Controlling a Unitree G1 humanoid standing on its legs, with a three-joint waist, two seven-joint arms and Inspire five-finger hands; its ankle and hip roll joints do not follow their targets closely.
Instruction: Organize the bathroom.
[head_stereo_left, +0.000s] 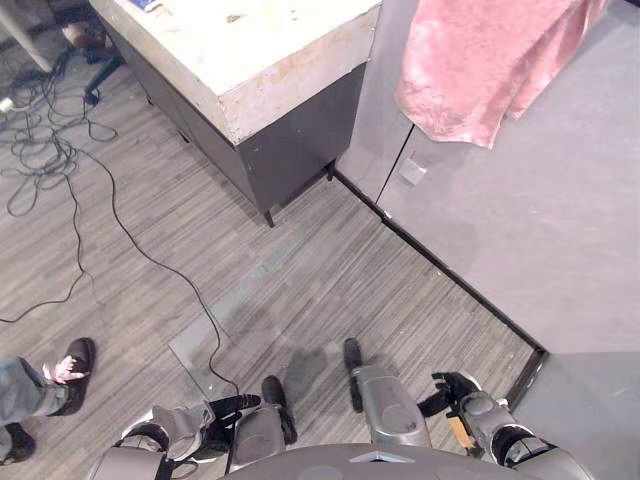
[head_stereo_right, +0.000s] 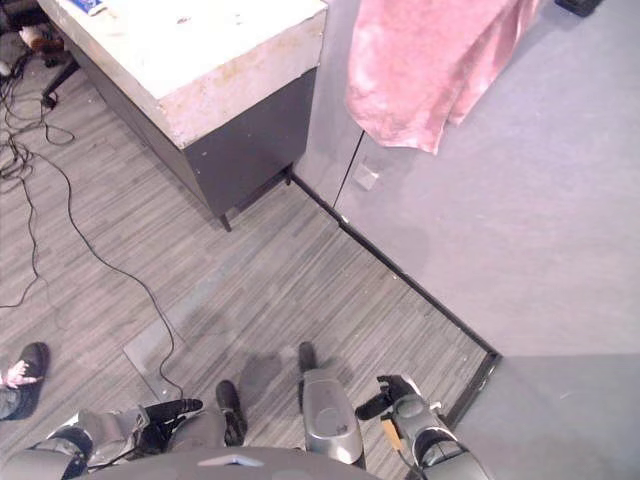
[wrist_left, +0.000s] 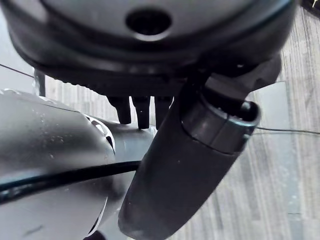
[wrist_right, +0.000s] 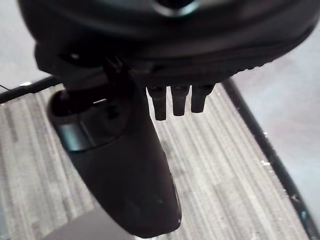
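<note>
A pink towel (head_stereo_left: 490, 65) hangs over the top of a grey wall (head_stereo_left: 520, 230), its lower corner pointing down over the wall's face. It is high up and well apart from both hands. Just beside the wall on the left stands a cabinet (head_stereo_left: 250, 70) with a pale, stained top and dark sides, raised on short legs above the wooden floor (head_stereo_left: 300, 280). A dark strip runs along the foot of the wall where it meets the floor.

The left hand (head_stereo_left: 225, 405) hangs low near the bottom edge of the head view, over the floor; its fingers (wrist_left: 141, 111) are straight and relaxed, and it holds nothing. The right hand (head_stereo_left: 450, 390) hangs low on the other side, close to the wall's foot, with fingers (wrist_right: 177, 102) also straight and nothing in them.

At the left edge a person's shoe (head_stereo_left: 72, 372) stands on the floor, and thin black cables (head_stereo_left: 50, 150) lie in loops beyond it.
</note>
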